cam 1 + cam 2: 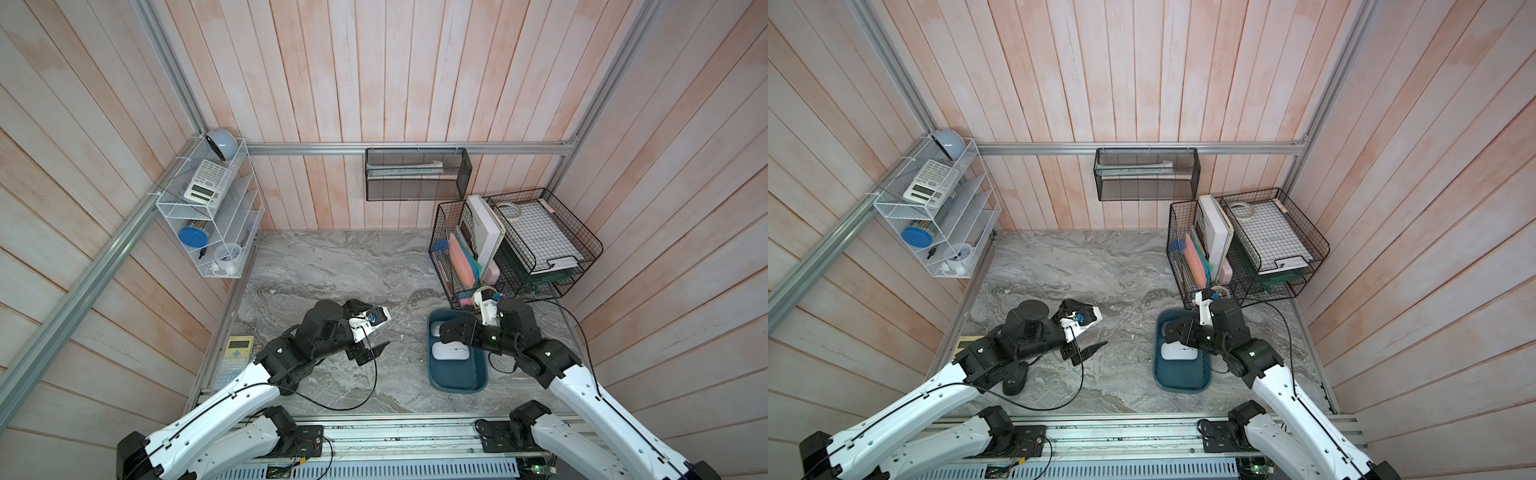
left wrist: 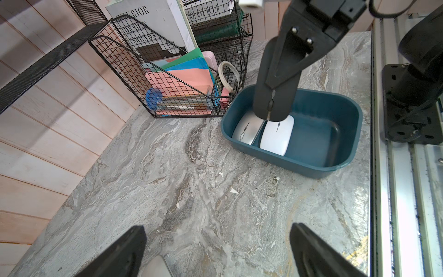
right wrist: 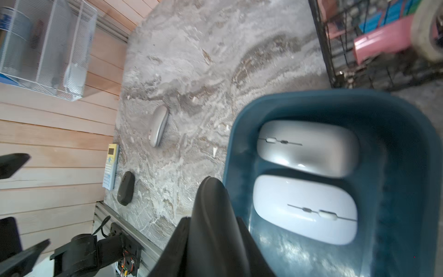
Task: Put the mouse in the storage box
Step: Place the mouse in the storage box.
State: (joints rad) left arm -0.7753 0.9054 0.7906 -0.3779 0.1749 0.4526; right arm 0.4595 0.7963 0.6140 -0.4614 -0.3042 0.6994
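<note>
White mouse (image 2: 275, 138) and silver mouse (image 2: 247, 132) lie side by side in storage box (image 2: 335, 165). Right gripper (image 2: 269, 115) jaws shut on a dark grey mouse, close over them; could clip box wall pulling out. Left gripper (image 2: 217, 229) jaws spread over surface (image 2: 191, 191).

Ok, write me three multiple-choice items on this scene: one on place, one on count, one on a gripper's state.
1. Relative to the storage box, the white mouse lies: A. outside; B. on its rim; C. inside.
2. Mice in the storage box: A. two; B. one; C. four.
3. The right gripper is: A. wide open; B. shut, empty; C. shut on a mouse.
Answers: C, it rests on the box floor; A, the white mouse and a silver mouse lie side by side; C, its fingers hold a dark grey mouse above the other mice.
</note>
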